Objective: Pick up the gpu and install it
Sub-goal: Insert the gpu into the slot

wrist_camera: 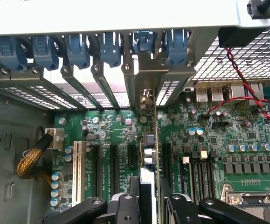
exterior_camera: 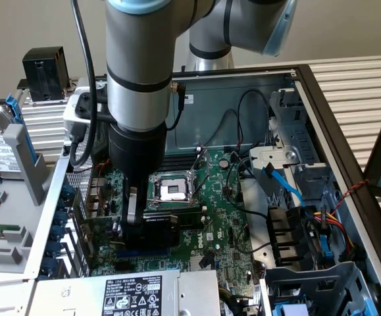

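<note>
Nearest the wrist camera, we see our claw (wrist_camera: 148, 205) partly closed, its fingers (wrist_camera: 125, 205) clamped on either side of the gpu (wrist_camera: 148, 154), which stands on edge between them. Beyond, the card sits upright over the green motherboard (wrist_camera: 116, 158) among its expansion slots, its metal end bracket reaching the case's rear slot openings under the blue retention clips (wrist_camera: 111, 46). In the exterior view, the arm (exterior_camera: 137, 85) reaches straight down into the open computer case (exterior_camera: 322, 118), holding the gpu (exterior_camera: 157, 224) just in front of the CPU socket (exterior_camera: 172, 189).
</note>
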You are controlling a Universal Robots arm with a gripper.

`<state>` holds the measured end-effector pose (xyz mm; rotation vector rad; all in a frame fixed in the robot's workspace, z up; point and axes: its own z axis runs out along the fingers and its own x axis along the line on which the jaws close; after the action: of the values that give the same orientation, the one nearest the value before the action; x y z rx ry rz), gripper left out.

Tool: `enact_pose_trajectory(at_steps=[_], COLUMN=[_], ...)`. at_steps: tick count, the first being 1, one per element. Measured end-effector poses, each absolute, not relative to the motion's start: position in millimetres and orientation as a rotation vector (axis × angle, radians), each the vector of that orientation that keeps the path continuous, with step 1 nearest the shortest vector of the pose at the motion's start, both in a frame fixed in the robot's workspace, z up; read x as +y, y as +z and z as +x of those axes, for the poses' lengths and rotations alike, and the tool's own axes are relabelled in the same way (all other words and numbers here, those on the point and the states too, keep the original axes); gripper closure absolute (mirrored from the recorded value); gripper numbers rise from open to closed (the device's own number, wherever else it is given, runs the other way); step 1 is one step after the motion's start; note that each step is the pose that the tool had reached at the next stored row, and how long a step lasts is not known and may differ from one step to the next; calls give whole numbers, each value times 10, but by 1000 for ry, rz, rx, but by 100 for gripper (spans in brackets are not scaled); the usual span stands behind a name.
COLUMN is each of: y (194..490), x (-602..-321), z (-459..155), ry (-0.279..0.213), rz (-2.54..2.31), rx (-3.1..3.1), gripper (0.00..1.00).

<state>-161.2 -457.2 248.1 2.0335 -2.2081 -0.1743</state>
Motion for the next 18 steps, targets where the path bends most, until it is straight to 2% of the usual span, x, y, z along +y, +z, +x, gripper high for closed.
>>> enact_pose_trajectory(at_steps=[18], y=[2465], x=[-4573], z=[-1612], ry=[-174], rz=[2033], rx=[-2208], gripper=[73])
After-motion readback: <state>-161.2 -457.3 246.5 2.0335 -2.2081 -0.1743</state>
